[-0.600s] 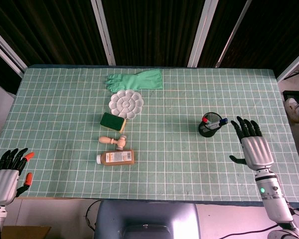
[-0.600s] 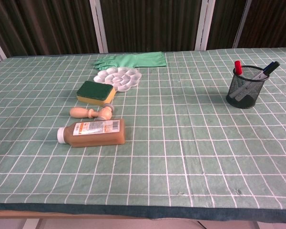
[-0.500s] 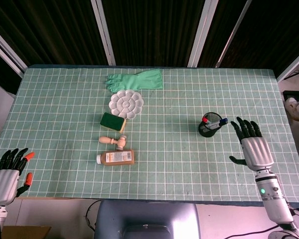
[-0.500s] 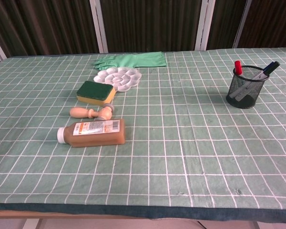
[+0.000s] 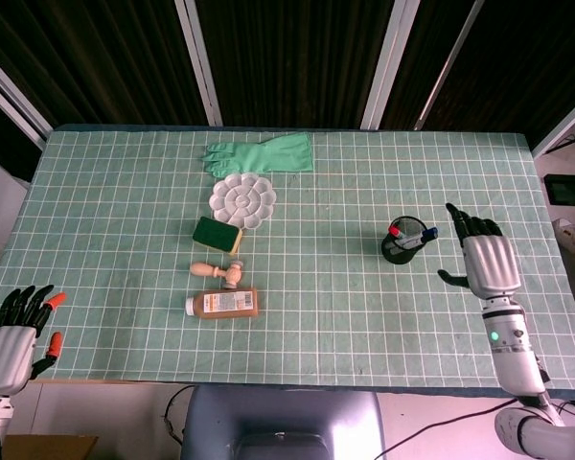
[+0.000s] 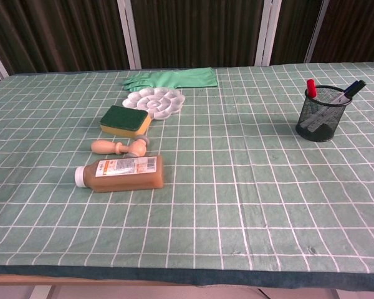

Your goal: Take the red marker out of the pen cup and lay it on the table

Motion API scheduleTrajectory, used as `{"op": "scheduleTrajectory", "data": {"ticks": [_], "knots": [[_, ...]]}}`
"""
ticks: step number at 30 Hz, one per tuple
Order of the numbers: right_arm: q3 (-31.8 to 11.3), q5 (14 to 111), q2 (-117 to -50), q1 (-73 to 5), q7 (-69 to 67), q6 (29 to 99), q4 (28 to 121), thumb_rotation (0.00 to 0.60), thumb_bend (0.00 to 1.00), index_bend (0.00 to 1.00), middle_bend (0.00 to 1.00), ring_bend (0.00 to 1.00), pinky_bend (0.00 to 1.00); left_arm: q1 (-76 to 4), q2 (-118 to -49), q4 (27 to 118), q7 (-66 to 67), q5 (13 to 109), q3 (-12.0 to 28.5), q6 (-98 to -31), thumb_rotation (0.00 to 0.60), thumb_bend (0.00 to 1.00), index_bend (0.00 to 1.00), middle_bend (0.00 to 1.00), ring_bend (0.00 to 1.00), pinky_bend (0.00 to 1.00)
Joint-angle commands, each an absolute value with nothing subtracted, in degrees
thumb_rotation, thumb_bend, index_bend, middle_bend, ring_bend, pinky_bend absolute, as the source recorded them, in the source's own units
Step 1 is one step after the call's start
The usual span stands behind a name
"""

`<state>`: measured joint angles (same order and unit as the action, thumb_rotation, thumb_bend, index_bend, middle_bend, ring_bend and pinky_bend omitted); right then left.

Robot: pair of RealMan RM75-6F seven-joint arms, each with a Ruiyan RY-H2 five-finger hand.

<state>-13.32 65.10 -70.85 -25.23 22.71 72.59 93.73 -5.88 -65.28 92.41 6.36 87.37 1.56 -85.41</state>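
- Change: in the head view the right robot hand now sits higher in the frame and slightly nearer the pen cup than half a second ago. Its fingers, spread before, now appear more drawn together. It holds nothing and touches nothing.
- Meaning for the task: judged as the approach step. The hand is closing on the cup from the cup's right side, and the grasp has not begun.
- Red marker: stands in the cup with its cap above the rim on the left side, unmoved. A blue-capped pen and a dark pen lean to the right side of the same cup.
- Left robot hand: at the lower left corner, over the tabletop's front left corner, fingers apart, empty, unchanged.
- Unchanged on the tabletop: glove, palette, sponge, wooden stamp, bottle.
- Hidden or unclear: the chest view shows neither hand. The right hand's height above the tabletop cannot be told from the head view. The marker's body is screened by the cup's mesh. How far the right fingers are curled is hard to make out.
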Motion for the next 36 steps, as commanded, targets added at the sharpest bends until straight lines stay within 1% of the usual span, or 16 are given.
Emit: {"op": "scheduleTrajectory", "data": {"ticks": [1, 5, 7, 10, 14, 17, 22, 29, 36], "knots": [[-15.34, 62.88, -73.71, -28.31, 25.39, 70.63, 89.46, 0.6, 0.18, 0.27, 0.67, 0.75, 0.67, -5.83, -65.23, 92.28, 6.2, 87.44, 1.45, -85.28, 0.6, 0.51, 0.21, 0.1, 0.01, 0.06], [-16.63, 60.56, -76.1, -31.03, 25.49, 67.37, 85.62, 0.6, 0.18, 0.37, 0.87, 0.94, 0.81, -5.85, -64.97, 92.39, 5.93, 87.24, 1.45, -85.05, 0.6, 0.51, 0.21, 0.1, 0.01, 0.06], [-16.88, 59.98, -76.58, -31.8, 24.75, 65.92, 84.76, 0.6, 0.18, 0.42, 0.93, 0.99, 0.86, -5.82, -65.01, 92.37, 5.86, 87.28, 1.49, -85.17, 0.6, 0.51, 0.21, 0.1, 0.01, 0.06], [-17.2, 58.72, -77.82, -33.57, 23.82, 62.8, 82.66, 0.6, 0.22, 0.48, 0.99, 1.0, 0.91, -5.87, -65.04, 92.29, 5.94, 87.19, 1.47, -84.97, 0.6, 0.51, 0.21, 0.1, 0.01, 0.06], [-17.35, 57.46, -79.91, -35.59, 24.6, 60.88, 79.9, 0.6, 0.29, 0.52, 1.0, 1.0, 0.93, -5.84, -64.93, 92.4, 6.05, 87.12, 1.41, -84.89, 0.6, 0.51, 0.21, 0.1, 0.01, 0.06], [-17.48, 56.58, -82.28, -37.18, 25.03, 59.92, 77.28, 0.6, 0.33, 0.54, 1.0, 1.0, 0.94, -5.68, -64.85, 92.48, 5.95, 87.19, 1.41, -85.2, 0.6, 0.51, 0.21, 0.1, 0.01, 0.06], [-17.4, 56.11, -84.42, -38.42, 24.92, 59.38, 74.37, 0.6, 0.39, 0.56, 1.0, 1.0, 0.95, -5.52, -64.68, 92.38, 5.51, 87.01, 1.49, -85.36, 0.6, 0.51, 0.21, 0.1, 0.01, 0.06], [-17.14, 55.84, -86.97, -39.75, 23.77, 58.09, 70.49, 0.6, 0.43, 0.57, 1.0, 1.0, 0.95, -5.25, -64.57, 92.42, 5.42, 87.04, 1.46, -85.72, 0.6, 0.51, 0.21, 0.1, 0.01, 0.06], [-16.88, 56.56, -88.54, -40.4, 22.1, 57.52, 67.92, 0.6, 0.43, 0.59, 1.0, 1.0, 0.96, -5.2, -64.5, 92.48, 5.43, 86.96, 1.49, -85.7, 0.6, 0.51, 0.21, 0.1, 0.01, 0.06]]}}
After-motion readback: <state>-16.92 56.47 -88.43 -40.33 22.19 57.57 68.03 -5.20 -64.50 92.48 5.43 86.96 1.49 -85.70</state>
